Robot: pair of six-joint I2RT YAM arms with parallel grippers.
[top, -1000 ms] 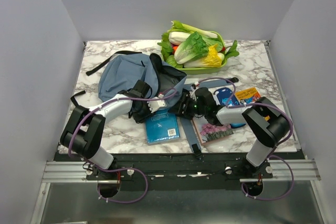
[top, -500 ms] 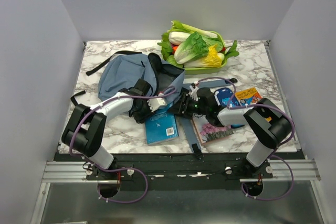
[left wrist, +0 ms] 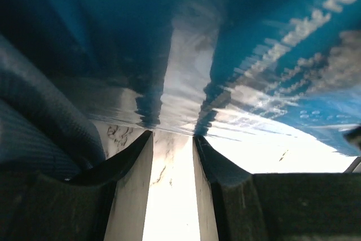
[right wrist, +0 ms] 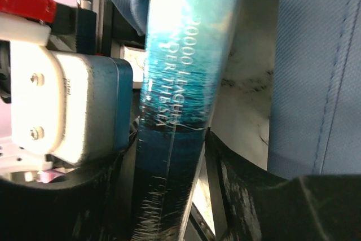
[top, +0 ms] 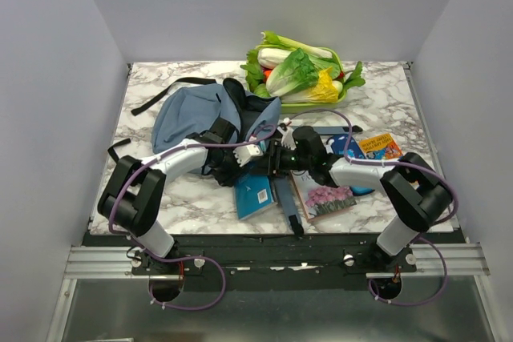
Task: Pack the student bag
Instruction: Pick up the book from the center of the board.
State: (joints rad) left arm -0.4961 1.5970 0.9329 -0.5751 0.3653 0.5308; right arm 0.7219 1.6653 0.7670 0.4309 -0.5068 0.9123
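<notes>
Your right gripper (top: 275, 162), at the middle of the top view, has its jaws closed narrowly on the spine edge of the blue book (top: 255, 191). In its wrist view the spine stands upright between the two black fingers. The backpack (top: 192, 114) lies in the upper left of the table (top: 180, 210), with its dark mouth facing right toward the grippers. Your left gripper (top: 253, 155) sits just beside the right one, at the bag's lower edge. Its jaws stand partly apart with marble showing between them, and I cannot tell whether they pinch any fabric. The main risk is the grip itself: the cover is glossy and held only along one edge, so the book may swivel or slide out as you lift it. The two wrists are crowded together, so a quick turn toward the mouth could knock them into each other. The book's corner may also snag the soft rim and push the bag away, and the loose strap (top: 287, 206) below could catch.
</notes>
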